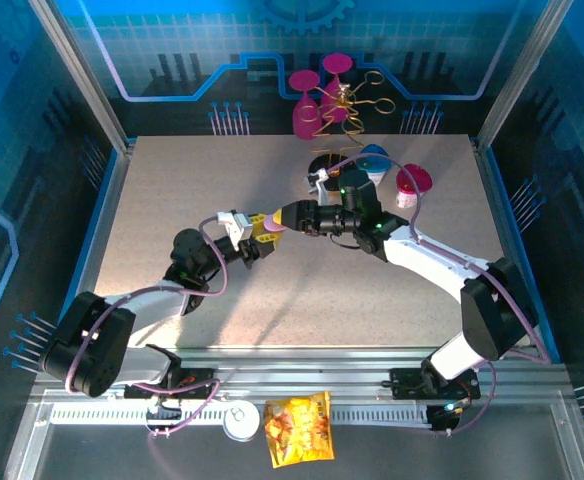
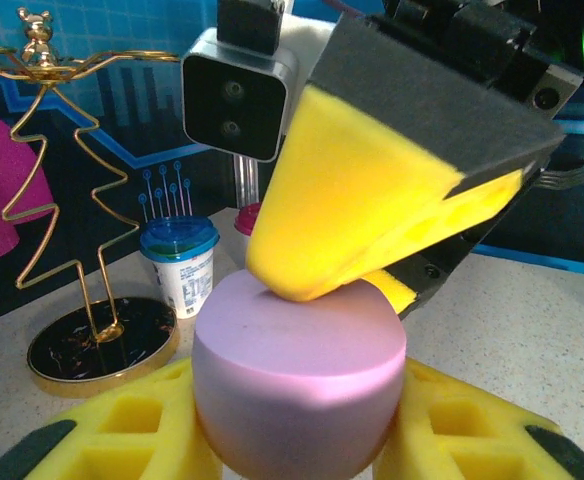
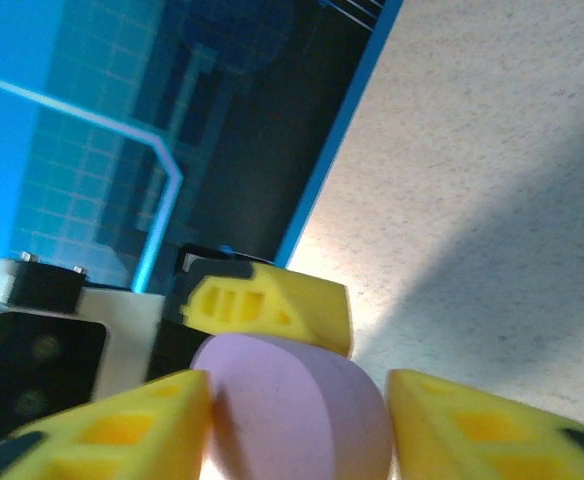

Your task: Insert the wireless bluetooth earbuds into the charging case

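Note:
A lilac-pink pebble-shaped charging case (image 1: 270, 229) is held above the middle of the table, where the two arms meet. My left gripper (image 1: 262, 235) is shut on it, one yellow pad on each side of the case (image 2: 302, 380). My right gripper (image 1: 284, 220) comes in from the right. In the left wrist view one of its fingers (image 2: 372, 190) rests on the case's top. In the right wrist view its pads (image 3: 122, 430) flank the case (image 3: 292, 410) and look closed on it. The earbuds are out of view.
A gold wire stand on a black base (image 2: 102, 345) and a blue-lidded cup (image 2: 179, 265) stand behind the grippers. To the right of that cup is a pink-lidded cup (image 1: 412, 185), and further back and left are pink glasses (image 1: 307, 110). A snack bag (image 1: 297, 428) and a white disc (image 1: 242, 422) lie by the near rail.

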### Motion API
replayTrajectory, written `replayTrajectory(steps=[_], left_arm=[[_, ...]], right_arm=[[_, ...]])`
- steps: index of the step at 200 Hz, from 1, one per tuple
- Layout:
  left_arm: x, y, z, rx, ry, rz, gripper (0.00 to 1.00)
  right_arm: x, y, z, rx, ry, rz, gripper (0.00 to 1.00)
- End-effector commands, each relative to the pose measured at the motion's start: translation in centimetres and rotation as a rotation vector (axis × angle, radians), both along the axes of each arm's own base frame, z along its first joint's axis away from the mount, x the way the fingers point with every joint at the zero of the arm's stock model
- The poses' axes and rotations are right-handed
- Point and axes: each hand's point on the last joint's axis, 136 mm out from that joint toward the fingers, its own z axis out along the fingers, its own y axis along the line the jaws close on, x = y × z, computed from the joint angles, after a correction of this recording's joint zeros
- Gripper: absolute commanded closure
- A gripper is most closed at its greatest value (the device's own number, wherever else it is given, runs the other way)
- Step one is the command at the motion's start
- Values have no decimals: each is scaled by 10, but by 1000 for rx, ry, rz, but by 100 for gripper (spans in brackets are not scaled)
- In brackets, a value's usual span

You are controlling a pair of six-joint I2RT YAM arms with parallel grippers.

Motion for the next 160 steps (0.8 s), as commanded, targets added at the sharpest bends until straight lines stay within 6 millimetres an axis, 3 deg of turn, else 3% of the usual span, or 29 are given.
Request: replayTrajectory(steps=[1,54,111,160], left_arm=[[-10,-1,21,-29,-76,-18,69],[-9,0,20,-10,-74,-8,69],[-10,1,17,2,-57,-7,45],[-9,0,17,-1,-50,-9,37]], right_arm=[[-4,5,-12,25,67,34,62],[0,1,-6,7,24,2,81],[8,-11,1,18,1,-56,90],[14,-20,-3,10,1,-90,92]])
